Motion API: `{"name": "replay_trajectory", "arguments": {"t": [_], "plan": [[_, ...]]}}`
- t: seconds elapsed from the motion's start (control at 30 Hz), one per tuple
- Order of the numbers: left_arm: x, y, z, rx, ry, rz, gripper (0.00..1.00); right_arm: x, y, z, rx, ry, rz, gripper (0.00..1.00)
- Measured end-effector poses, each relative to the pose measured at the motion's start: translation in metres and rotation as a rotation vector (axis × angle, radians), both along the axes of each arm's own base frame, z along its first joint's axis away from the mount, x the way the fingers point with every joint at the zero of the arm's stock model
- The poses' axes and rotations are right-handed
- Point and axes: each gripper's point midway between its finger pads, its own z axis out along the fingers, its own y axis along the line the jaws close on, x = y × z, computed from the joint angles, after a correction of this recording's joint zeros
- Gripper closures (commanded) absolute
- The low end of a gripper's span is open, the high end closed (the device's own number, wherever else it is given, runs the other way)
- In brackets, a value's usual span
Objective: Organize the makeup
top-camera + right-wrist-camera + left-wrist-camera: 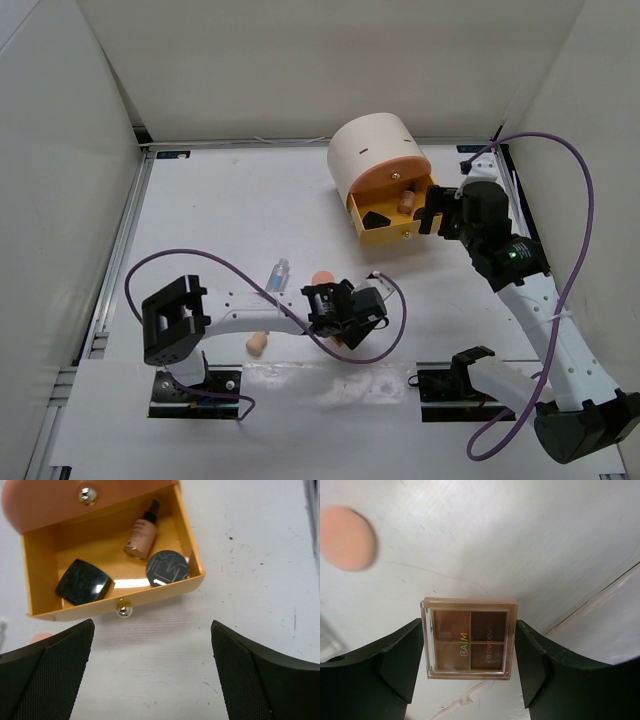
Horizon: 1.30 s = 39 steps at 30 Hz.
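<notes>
Three pieces of makeup already lie in the open orange drawer [187, 540]: a foundation bottle [140, 532] on its side towards the back, a round black compact [167, 567] against the front wall, and a square dark compact [84, 587] in the other front corner, well apart from the round one. The drawer sticks out of the cream cylinder box [375, 150], which stands at the back of the table, just right of the middle [230, 200]. A shiny knob [123, 611] sits on the drawer's front.

The right gripper [437, 212] hangs just beside the drawer's right end, over bare table. Its fingers [45, 680] are spread wide and nothing is between them.

Nearer the arms, around the middle of the table, the left gripper [470, 625] is clamped on a square eyeshadow palette [469, 637]. Its clear lid faces up, showing four brown shades and lettering. One black finger presses each side edge, so the grip looks snug. I cannot tell whether the palette rests on the table or is lifted off it.

The rest is loose on the table. The peach puff [322, 279] lies just beyond the left gripper, apart from the palette. The clear little bottle [280, 272] lies on its side to the left of the puff, close to it. The beige egg sponge [257, 343] sits nearer the front edge, beside the left arm. A purple cable [205, 258] loops over the table above that arm.
</notes>
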Motion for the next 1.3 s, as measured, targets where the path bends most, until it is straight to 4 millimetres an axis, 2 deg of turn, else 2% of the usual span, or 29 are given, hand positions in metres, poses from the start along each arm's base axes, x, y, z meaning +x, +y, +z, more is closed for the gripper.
{"name": "replay_trajectory", "arguments": {"t": [0.13, 0.23, 0.4, 0.47, 0.53, 0.6, 0.67, 0.77, 0.87, 0.97, 1.07, 1.1, 1.2, 1.3], "plan": [[0.021, -0.015, 0.058, -0.109, -0.090, 0.036, 0.54, 0.002, -0.015, 0.004, -0.001, -0.020, -0.105, 0.01], [0.043, -0.027, 0.118, -0.233, -0.175, 0.068, 0.49, 0.000, -0.033, 0.010, 0.000, -0.049, -0.220, 0.01], [0.098, -0.039, 0.210, -0.409, -0.337, 0.108, 0.48, -0.006, -0.065, 0.011, -0.029, -0.058, -0.429, 0.01], [0.123, -0.049, 0.238, -0.463, -0.397, 0.117, 0.46, -0.006, -0.072, 0.011, -0.044, -0.052, -0.479, 0.01], [0.149, -0.060, 0.254, -0.501, -0.447, 0.118, 0.46, -0.004, -0.075, 0.008, -0.054, -0.044, -0.505, 0.01], [0.176, -0.070, 0.256, -0.499, -0.470, 0.120, 0.46, -0.004, -0.076, 0.005, -0.069, -0.030, -0.515, 0.01], [0.199, -0.084, 0.248, -0.482, -0.476, 0.117, 0.44, -0.004, -0.077, 0.003, -0.079, -0.024, -0.520, 0.01], [0.224, -0.096, 0.217, -0.426, -0.457, 0.104, 0.36, -0.004, -0.079, 0.003, -0.086, -0.026, -0.529, 0.01], [0.230, -0.104, 0.185, -0.371, -0.421, 0.078, 0.36, -0.004, -0.080, 0.004, -0.088, -0.026, -0.531, 0.01], [0.231, -0.107, 0.166, -0.339, -0.392, 0.058, 0.36, -0.004, -0.080, 0.004, -0.088, -0.026, -0.529, 0.01], [0.234, -0.109, 0.168, -0.351, -0.389, 0.050, 0.33, -0.004, -0.079, 0.003, -0.086, -0.022, -0.523, 0.01], [0.235, -0.109, 0.171, -0.357, -0.392, 0.051, 0.19, -0.005, -0.078, 0.003, -0.088, -0.018, -0.521, 0.01], [0.239, -0.109, 0.175, -0.372, -0.394, 0.053, 0.03, -0.007, -0.077, 0.000, -0.089, -0.002, -0.509, 0.01], [0.243, -0.107, 0.176, -0.377, -0.396, 0.059, 0.02, -0.006, -0.074, -0.002, -0.082, 0.007, -0.490, 0.01]]}}
